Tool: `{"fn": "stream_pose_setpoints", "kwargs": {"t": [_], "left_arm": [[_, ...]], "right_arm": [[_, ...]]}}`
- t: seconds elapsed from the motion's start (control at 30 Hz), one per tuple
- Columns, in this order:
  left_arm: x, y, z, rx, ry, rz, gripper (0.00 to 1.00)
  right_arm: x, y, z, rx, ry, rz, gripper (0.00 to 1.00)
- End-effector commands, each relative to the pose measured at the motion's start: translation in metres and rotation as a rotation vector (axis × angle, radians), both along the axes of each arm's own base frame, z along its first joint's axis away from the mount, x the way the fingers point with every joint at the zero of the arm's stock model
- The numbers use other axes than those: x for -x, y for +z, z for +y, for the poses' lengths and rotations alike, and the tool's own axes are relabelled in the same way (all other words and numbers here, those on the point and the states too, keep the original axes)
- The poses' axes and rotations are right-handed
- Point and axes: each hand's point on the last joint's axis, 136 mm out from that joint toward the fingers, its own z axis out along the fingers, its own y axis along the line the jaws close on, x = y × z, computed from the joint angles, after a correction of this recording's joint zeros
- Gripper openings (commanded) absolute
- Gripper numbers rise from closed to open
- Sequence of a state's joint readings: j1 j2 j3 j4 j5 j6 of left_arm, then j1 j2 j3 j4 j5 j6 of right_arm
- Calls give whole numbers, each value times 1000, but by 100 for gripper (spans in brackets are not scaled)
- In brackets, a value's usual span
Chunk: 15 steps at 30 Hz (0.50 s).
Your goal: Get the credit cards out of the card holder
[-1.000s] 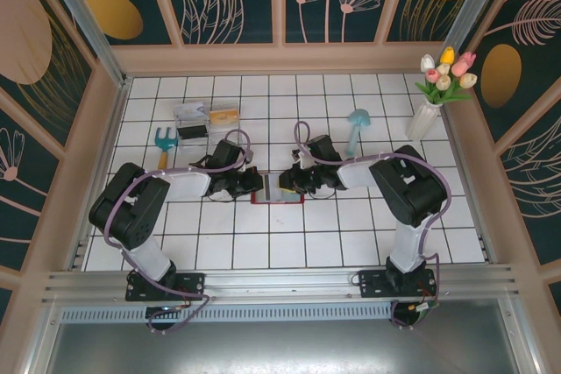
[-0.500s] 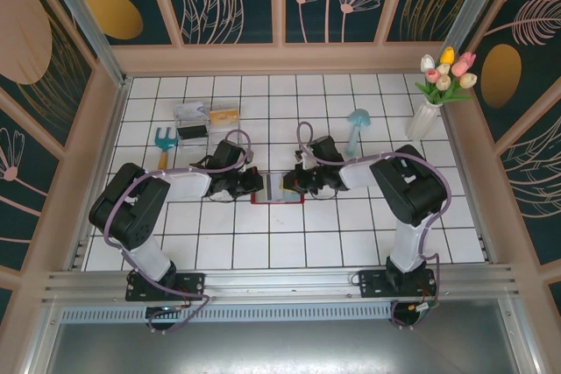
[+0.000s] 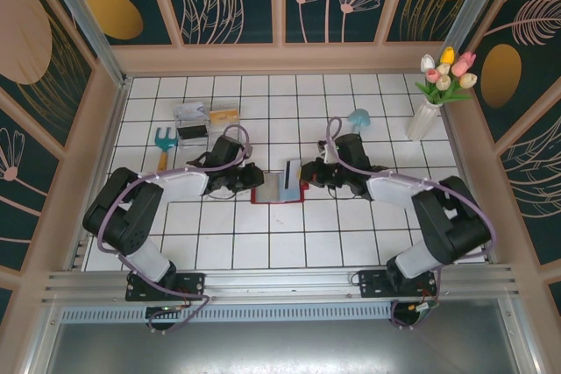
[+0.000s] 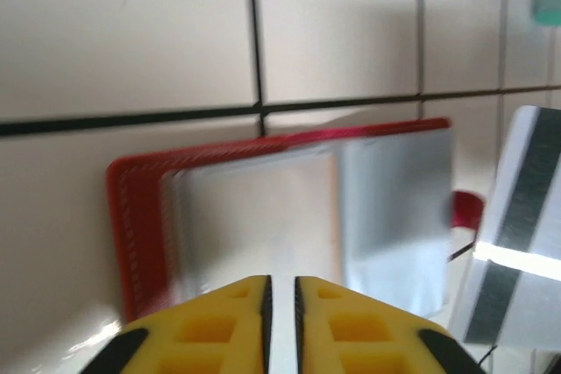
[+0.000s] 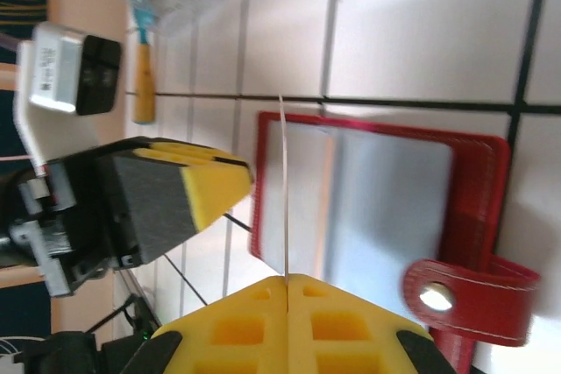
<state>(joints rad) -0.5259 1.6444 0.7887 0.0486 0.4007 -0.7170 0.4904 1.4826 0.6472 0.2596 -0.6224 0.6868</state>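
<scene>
Right gripper has its yellow fingers pressed together on a card, pinching it by one end so it stands on edge. In the right wrist view the card is a thin pale line rising from the fingertips over the holder. In the left wrist view the card's flat face shows, pale with a dark stripe, clear of the pockets.

The holder lies open and flat on the white tiles between the two arms, red rim outside, grey-blue pockets up. Its snap tab sticks out on the right gripper's side.

The left gripper sits at the holder's left edge and covers that edge from above. Its fingers are nearly closed, a thin slit between them, and their tips are over the holder's near rim. Whether they grip the holder, I cannot tell. From the right wrist, one of its pads sits just beside the holder's far edge, close to the card.

Behind the left arm lie a clear box and a blue rake with an orange handle, well apart from the holder. Behind the right arm lies a teal toy shovel, near the arm's cable. A white vase of tulips stands in the far right corner.
</scene>
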Motion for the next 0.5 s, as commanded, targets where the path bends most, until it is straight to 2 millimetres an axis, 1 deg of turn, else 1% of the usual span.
{"fn": "stream_pose_setpoints", "kwargs": {"t": [0.0,0.07,0.1,0.27,0.37,0.47], "left_arm": [[-20,42,-10,51,5,-106,25],[-26,64,-12,91,26,-156,37],[-28,76,-12,109,42,-184,41],[-29,131,-9,241,103,-299,54],[-23,153,-8,327,120,-329,73],[-14,168,-8,411,128,-346,87]], "right_arm": [[-8,28,-2,-60,-42,-100,1],[-8,46,-2,-116,-57,-147,0],[-8,54,-3,-146,-63,-170,1],[-12,94,-2,-273,-92,-256,0],[-12,111,1,-336,-83,-275,0],[-11,124,2,-388,-83,-283,0]]}}
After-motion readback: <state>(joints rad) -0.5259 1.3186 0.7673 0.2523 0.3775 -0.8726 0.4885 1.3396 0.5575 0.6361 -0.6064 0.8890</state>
